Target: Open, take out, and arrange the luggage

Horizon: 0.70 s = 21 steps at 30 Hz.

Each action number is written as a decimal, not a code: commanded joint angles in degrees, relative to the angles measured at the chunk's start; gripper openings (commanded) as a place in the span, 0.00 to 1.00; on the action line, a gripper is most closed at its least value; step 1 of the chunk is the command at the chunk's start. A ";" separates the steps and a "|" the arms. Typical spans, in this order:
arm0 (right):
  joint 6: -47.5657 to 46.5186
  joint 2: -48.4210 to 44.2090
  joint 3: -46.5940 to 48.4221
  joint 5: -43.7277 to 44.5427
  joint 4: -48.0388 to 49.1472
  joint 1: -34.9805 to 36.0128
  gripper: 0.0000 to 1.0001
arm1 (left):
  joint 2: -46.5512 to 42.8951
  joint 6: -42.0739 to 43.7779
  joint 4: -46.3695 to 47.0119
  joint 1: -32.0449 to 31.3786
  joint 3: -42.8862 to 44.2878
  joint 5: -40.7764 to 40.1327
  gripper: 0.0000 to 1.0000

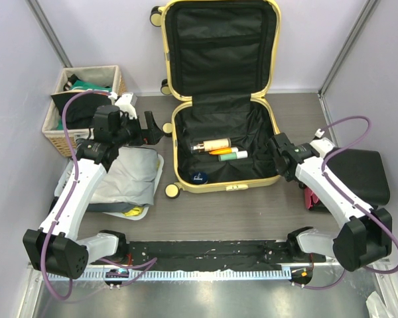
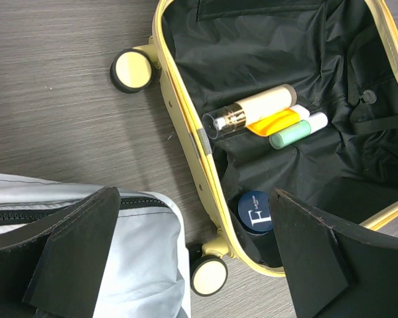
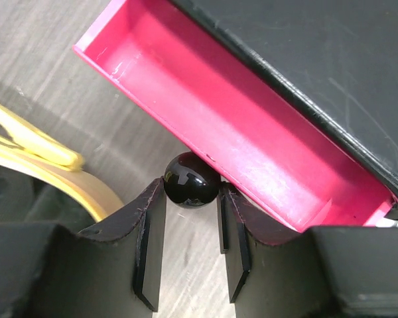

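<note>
1. Top external view: the suitcase (image 1: 212,189) sits mid-table toward the back. It's flopped open, with the lid leaning upright against the back wall.
2. Left gripper (image 2: 194,195) hangs over its left rim, jaws spread wide, nothing in them.
3. Right gripper (image 3: 190,191) is pinched narrow on the small shiny black knob of the black case's pink drawer.
4. The shell looks stiff and slick, so I'd guess pads slide off the curved corners. The thin yellow rim looks like the better bite.
5. It's on wheels (image 2: 132,69) and nearly empty, so probably light. A nudge could roll it.
6. The lining (image 2: 285,46) is floppy fabric, no good to grab. The bottle (image 2: 255,109) and tin (image 2: 255,213) inside look smooth and likely to roll.
</note>
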 commanded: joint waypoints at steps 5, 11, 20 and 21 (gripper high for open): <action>-11.19 4.84 2.81 -0.13 13.92 0.58 0.01 | -1.10 0.60 1.69 0.10 1.29 0.63 1.00; -19.30 6.33 4.31 -3.29 22.27 0.75 0.01 | -1.45 1.04 1.34 0.10 1.37 -0.25 1.00; -22.38 6.95 4.40 -7.34 26.85 1.63 0.01 | -1.72 1.39 1.25 0.10 1.37 -0.77 1.00; -22.55 6.78 4.40 -7.86 26.85 1.81 0.01 | -1.72 1.30 1.25 0.10 1.37 -0.60 1.00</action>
